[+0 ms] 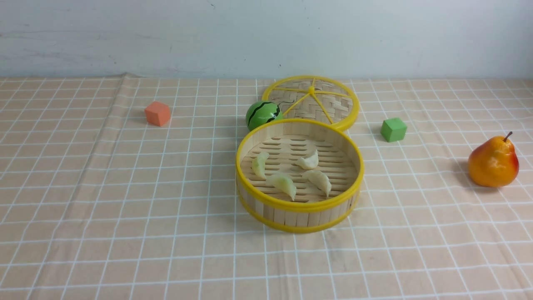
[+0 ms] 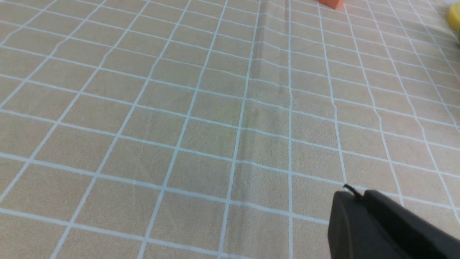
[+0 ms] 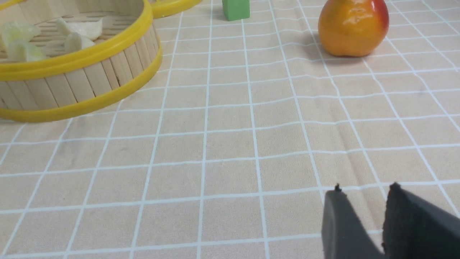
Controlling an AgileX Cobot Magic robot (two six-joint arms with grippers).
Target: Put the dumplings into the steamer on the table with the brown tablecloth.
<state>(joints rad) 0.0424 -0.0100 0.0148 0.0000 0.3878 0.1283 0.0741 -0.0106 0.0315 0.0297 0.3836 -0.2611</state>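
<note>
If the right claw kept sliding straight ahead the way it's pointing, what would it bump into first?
Most likely nothing soon: ahead of the right gripper lies bare brown tablecloth. The pear sits farther on, roughly in line, so it seems the first obstacle, though depth is hard to judge. The steamer lies well off to one side.

Bright even light, soft shadow left of pear (image 1: 493, 161), frames sharp

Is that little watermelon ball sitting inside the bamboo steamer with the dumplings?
No. The watermelon ball rests on the tablecloth just behind the steamer, outside its yellow rim; only the four dumplings lie inside.
</note>
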